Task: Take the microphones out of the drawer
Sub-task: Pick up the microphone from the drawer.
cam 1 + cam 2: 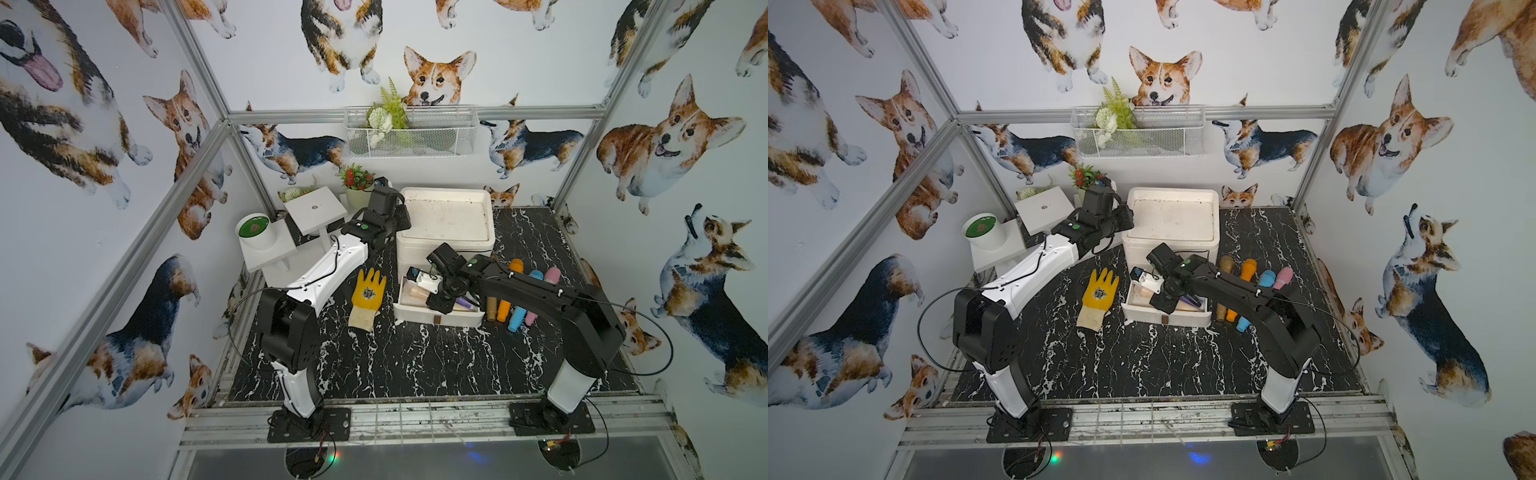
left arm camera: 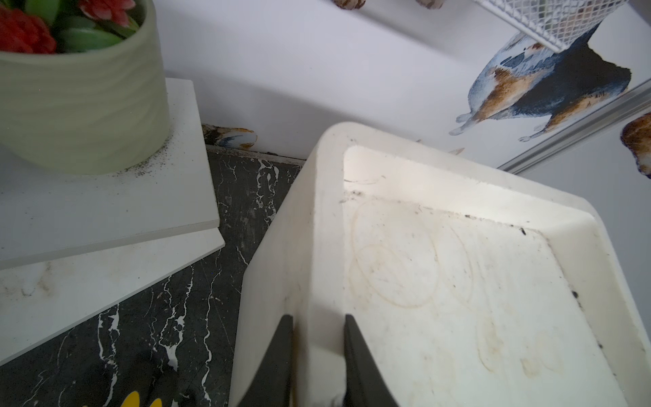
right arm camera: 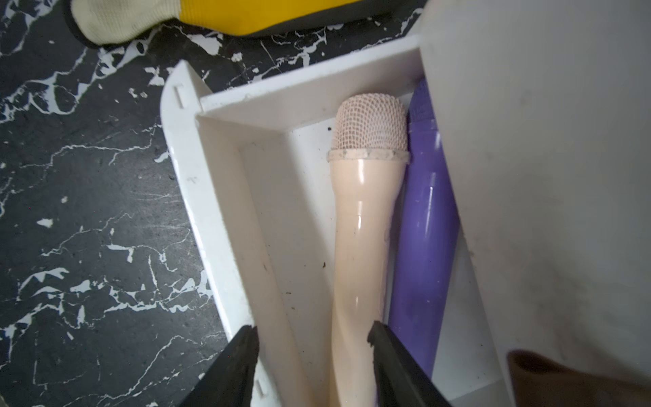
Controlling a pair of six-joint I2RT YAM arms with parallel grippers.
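Overhead, in both top views, found the right gripper (image 1: 440,303) down inside the open drawer (image 1: 436,321), the cream microphone (image 1: 419,292) ahead of its tips and a purple microphone (image 1: 467,303) just beside it on the cabinet (image 1: 449,216) side. Could not read the finger spread from up there. Spotted the left gripper (image 1: 402,224) up at the cabinet's top edge, well apart from the drawer. Noted a yellow glove (image 1: 368,291) and a row of coloured microphones (image 1: 517,291) out on the tabletop (image 1: 415,365), beyond either flank of the right tool.

From the left wrist, saw the fingers (image 2: 283,359) pressed together on the cabinet's raised rim, one outside the wall, one inside; probably bracing it.

From the right wrist, saw the fingers (image 3: 232,370) spread and holding nothing: cream handle between them but crowding the finger on the purple side, the opposite finger out over the drawer's front wall.

Judged the step to be lining up the grasp. Best to narrow the spread and recentre over the cream handle, bringing the outer finger inside the wall and keeping the other tip at the seam between the two handles, then sink low, squeeze and lift straight up.
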